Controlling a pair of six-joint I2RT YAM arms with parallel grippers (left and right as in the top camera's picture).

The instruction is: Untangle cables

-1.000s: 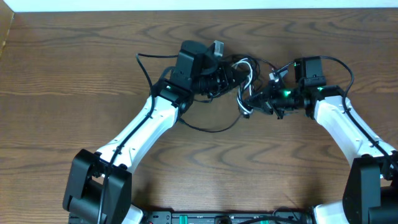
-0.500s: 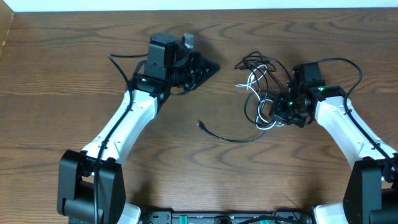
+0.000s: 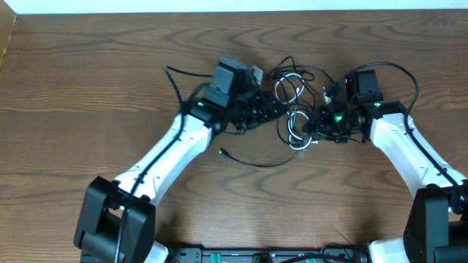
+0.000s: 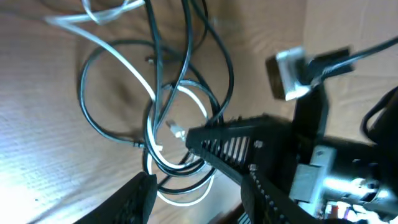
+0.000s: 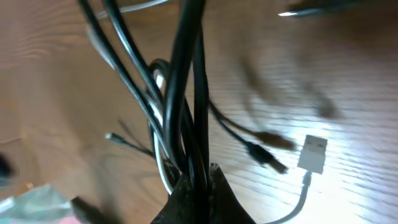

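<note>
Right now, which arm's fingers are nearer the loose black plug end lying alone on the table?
Left. The left fingers are just beyond the plug end; the right fingers, shut on the cables, are farther right.

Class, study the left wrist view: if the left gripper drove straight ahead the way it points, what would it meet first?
Probably the white cable, whose loops lie with the black cables ahead of the left gripper and between its open fingers. The right gripper sits close behind them, though depth is unclear.
</note>
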